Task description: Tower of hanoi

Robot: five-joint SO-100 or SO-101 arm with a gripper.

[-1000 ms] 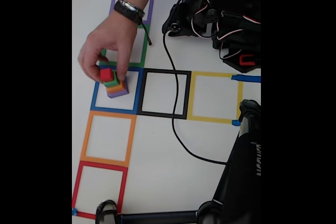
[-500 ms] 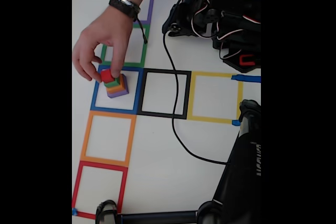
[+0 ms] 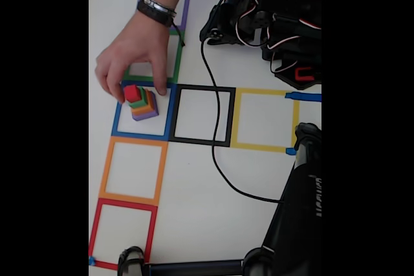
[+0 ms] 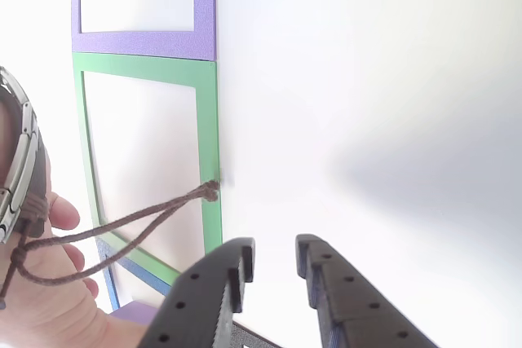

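The tower of hanoi (image 3: 142, 103) stands stacked inside the blue tape square (image 3: 169, 114) in the fixed view: the purple cube (image 3: 147, 114) at the bottom, then orange (image 3: 150, 104), green (image 3: 137, 102) and the red cube (image 3: 132, 92) on top. A person's hand (image 3: 136, 46) hovers over the square's top edge, fingertips right beside the red cube. My gripper (image 3: 212, 30) rests folded at the top right, well away from the stack. In the other view my gripper (image 4: 275, 252) has a narrow gap between its black fingers and holds nothing; the hand (image 4: 41, 299) shows at its left.
Tape squares lie around: black (image 3: 202, 87), yellow (image 3: 236, 117), orange (image 3: 105, 166), red (image 3: 97, 224), green (image 4: 208, 120) and purple (image 4: 139, 42). A black cable (image 3: 213, 147) runs across the white table. A dark arm-like stand (image 3: 297, 211) fills the lower right.
The hand is still at the stack, by the blue square's top edge. The stack stays in the blue square. My arm has not moved.
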